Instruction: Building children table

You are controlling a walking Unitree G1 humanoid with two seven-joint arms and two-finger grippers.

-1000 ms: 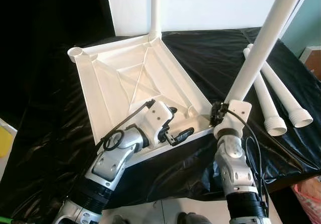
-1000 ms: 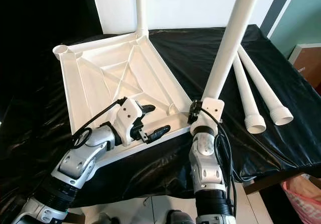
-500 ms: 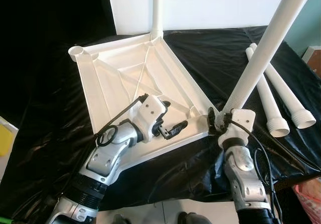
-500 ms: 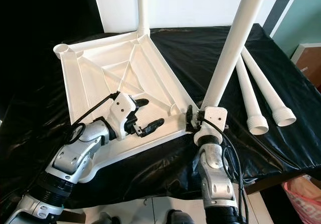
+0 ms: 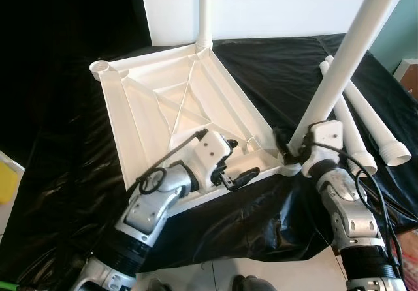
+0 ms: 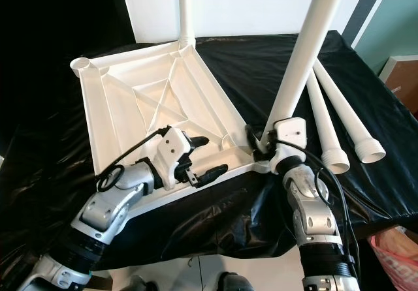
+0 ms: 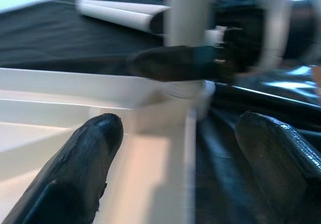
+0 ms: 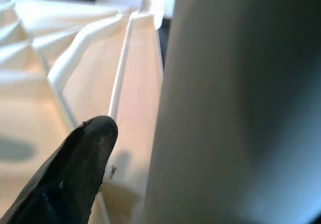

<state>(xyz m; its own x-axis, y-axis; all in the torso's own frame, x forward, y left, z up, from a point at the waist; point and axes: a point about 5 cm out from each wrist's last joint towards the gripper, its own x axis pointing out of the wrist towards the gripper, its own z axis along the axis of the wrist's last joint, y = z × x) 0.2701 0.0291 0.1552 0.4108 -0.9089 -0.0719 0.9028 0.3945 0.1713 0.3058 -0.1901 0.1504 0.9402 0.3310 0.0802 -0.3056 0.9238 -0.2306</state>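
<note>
The white tabletop (image 5: pixel 163 102) lies upside down on the black-covered table. One white leg (image 5: pixel 204 10) stands in its far corner socket. My right gripper (image 5: pixel 287 149) is open around the base of a second leg (image 5: pixel 339 56), which leans up and to the right from the near right corner socket. In the right wrist view that leg (image 8: pixel 241 108) sits beside one finger (image 8: pixel 70 174). My left gripper (image 6: pixel 209 155) is open and straddles the tabletop's near rim, just left of that corner. The left wrist view shows both fingers (image 7: pixel 75 169) apart with the rim between them.
Two loose white legs (image 5: pixel 369 118) lie side by side on the black cover at the right. An empty round socket (image 5: pixel 101 67) sits at the tabletop's far left corner. The table's front edge is just before me, with floor below it.
My right forearm has swung out to the right while the gripper stays around the leg's base. My left gripper pulled back, then returned along the near rim towards the corner.
</note>
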